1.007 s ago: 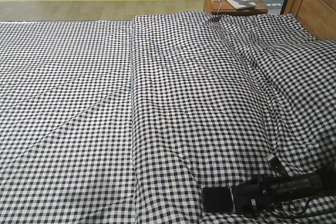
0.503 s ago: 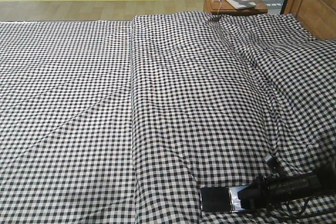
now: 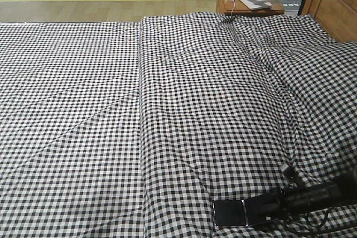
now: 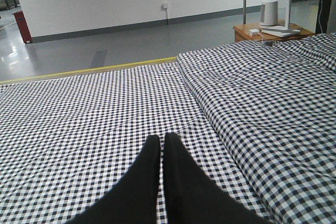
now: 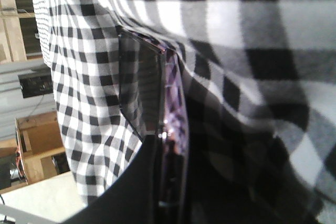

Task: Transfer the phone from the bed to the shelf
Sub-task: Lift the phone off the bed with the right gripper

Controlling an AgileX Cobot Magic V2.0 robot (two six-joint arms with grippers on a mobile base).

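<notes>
One bed (image 3: 83, 110) in check cloth fills the frame, with one bedside table (image 3: 221, 5) at top right. Of two grippers, the left gripper (image 4: 161, 149) is pressed closed and empty. The right gripper (image 3: 266, 209) clamps the single phone (image 3: 228, 213), lower right on the bed.

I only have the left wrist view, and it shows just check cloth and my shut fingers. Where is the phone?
Observer: The front view has the phone lying on the bed, at the near edge, right of middle.
Operator: Is the right gripper on it?
Observer: The right gripper overlaps its right end.
Operator: Clamped?
Observer: The right wrist view shows a black finger alongside the phone's edge; the gripper is closed on it.
</notes>
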